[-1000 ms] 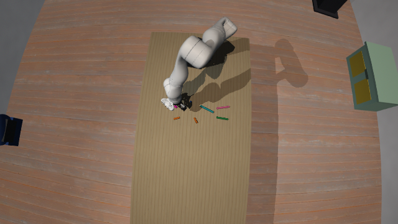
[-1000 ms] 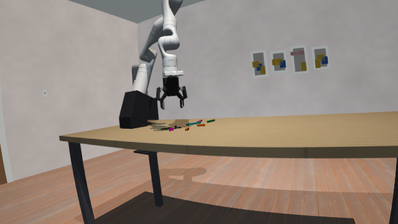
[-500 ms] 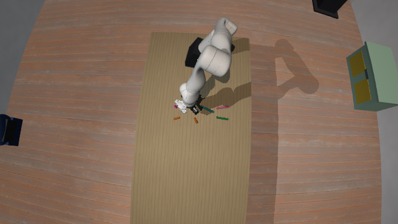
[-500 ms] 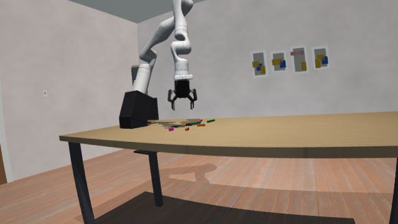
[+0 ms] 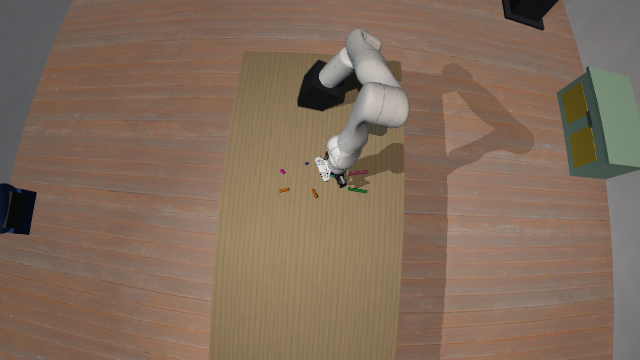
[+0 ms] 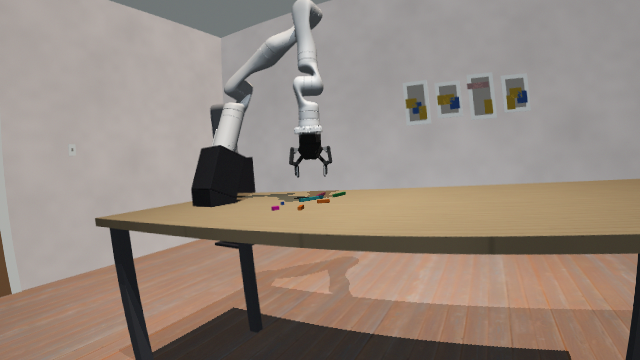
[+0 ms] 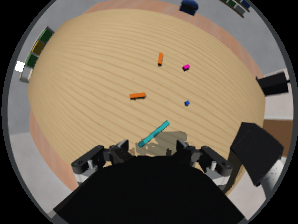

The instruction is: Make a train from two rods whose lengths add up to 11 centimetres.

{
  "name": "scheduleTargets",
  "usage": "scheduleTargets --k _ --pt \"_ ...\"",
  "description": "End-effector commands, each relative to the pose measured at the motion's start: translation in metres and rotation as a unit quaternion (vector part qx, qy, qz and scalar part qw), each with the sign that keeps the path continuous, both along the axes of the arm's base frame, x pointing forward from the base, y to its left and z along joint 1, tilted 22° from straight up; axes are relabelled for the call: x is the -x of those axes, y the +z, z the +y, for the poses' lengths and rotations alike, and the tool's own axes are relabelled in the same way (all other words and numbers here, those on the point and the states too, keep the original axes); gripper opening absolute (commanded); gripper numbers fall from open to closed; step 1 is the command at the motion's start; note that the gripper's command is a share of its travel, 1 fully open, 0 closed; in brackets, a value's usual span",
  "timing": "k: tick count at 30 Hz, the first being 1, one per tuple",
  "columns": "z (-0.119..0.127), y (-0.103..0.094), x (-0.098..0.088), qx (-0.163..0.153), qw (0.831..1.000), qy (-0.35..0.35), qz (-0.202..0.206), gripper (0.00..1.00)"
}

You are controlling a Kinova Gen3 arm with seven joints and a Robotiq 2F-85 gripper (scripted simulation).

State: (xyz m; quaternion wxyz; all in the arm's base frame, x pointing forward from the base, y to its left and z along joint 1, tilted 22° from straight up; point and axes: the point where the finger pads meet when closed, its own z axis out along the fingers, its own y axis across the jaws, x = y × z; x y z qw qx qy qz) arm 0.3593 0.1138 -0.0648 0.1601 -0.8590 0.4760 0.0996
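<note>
No writing shows on the turquoise rod (image 7: 153, 133) below the open tool (image 6: 310, 172).
</note>
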Motion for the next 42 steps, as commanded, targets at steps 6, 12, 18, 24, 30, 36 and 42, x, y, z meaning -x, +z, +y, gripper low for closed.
scheduleTargets --k 6,12,18,24,30,36,42 --pt "0.045 0.019 0.014 0.004 0.998 -0.054 0.013 1.00" --pt "0.071 0.033 0.022 0.000 0.995 -0.094 0.019 1.00" --pt "0.082 0.037 0.027 0.000 0.993 -0.112 0.023 1.00" --pt "0.088 0.040 0.034 0.003 0.992 -0.125 0.029 1.00" --pt "0.090 0.041 0.035 0.002 0.991 -0.129 0.029 1.00" --pt "0.090 0.041 0.035 0.002 0.991 -0.129 0.029 0.24" --pt "0.090 0.041 0.035 0.002 0.991 -0.129 0.029 0.24"
